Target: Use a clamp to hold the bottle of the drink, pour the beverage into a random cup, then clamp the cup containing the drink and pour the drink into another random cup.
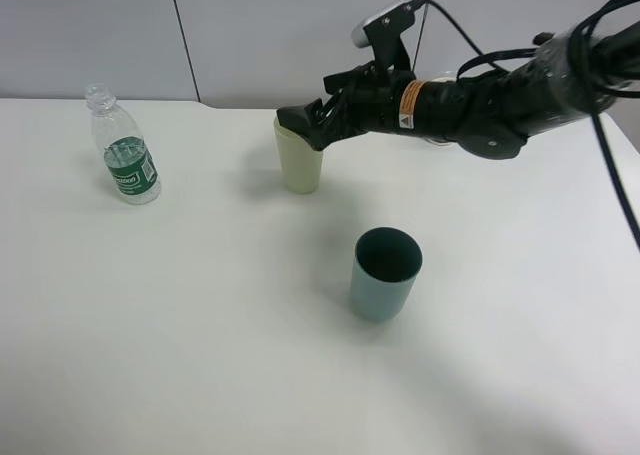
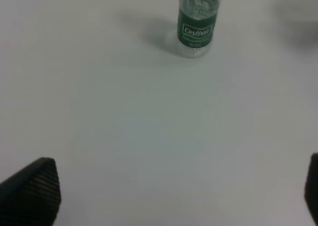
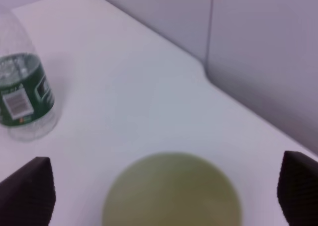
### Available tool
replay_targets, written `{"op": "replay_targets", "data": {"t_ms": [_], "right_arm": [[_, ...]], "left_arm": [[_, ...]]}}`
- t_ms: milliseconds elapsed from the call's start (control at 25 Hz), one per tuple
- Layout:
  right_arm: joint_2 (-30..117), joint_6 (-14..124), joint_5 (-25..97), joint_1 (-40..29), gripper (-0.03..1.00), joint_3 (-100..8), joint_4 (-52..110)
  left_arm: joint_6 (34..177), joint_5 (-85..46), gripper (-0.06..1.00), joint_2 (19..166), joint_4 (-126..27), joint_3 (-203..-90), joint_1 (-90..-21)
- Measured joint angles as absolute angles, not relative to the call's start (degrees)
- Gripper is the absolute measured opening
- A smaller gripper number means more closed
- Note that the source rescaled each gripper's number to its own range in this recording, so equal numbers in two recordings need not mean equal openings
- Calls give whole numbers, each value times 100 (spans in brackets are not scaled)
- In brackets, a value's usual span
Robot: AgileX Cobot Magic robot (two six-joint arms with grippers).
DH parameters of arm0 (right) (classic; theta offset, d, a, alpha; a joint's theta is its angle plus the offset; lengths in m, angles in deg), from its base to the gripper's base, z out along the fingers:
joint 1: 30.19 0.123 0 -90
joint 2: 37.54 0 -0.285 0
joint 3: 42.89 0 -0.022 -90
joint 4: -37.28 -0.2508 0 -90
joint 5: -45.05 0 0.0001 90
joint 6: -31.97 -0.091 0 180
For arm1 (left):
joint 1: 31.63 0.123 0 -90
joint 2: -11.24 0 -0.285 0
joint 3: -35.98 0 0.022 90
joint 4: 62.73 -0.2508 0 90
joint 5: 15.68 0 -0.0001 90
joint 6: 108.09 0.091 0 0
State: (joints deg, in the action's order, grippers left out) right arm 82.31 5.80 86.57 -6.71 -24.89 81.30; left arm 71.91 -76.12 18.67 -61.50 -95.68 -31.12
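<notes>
The clear bottle (image 1: 125,160) with a green label stands upright and uncapped at the far left of the table. It also shows in the left wrist view as bottle (image 2: 198,22) and in the right wrist view as bottle (image 3: 22,97). The pale yellow-green tumbler (image 1: 299,163) stands upright at the back middle. My right gripper (image 1: 305,125) is at its rim. In the right wrist view the tumbler (image 3: 174,191) sits between the two fingers (image 3: 27,191), which are spread wide with a gap on each side. Liquid inside it cannot be made out. The teal cup (image 1: 385,273) stands upright nearer the front. My left gripper (image 2: 174,196) is open over bare table, short of the bottle.
The white table (image 1: 200,325) meets a grey panelled wall (image 1: 250,25) just behind the tumbler. The right arm (image 1: 500,100) reaches in from the right above the table, trailing black cables. The left arm is outside the high view.
</notes>
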Motion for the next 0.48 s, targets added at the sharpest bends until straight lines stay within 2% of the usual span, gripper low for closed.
{"op": "replay_targets", "data": {"t_ms": [80,160,280,480], "right_arm": [[7715,579,8348,-676,87,-2247,7819],[7232,586,7831,-680,95,-2062,7452],[6488,816,6697,-680,99,-1982,6927],[5363,1202,4995,-943,100,-1976,6401]], "left_arm": [[7191,-7612,100,1867,-6150,-9568,-3112],[7191,-7612,100,1867,-6150,-9568,-3112],[7191,-7612,100,1867,-6150,-9568,-3112],[7191,-7612,100,1867,-6150,-9568,-3112]]}}
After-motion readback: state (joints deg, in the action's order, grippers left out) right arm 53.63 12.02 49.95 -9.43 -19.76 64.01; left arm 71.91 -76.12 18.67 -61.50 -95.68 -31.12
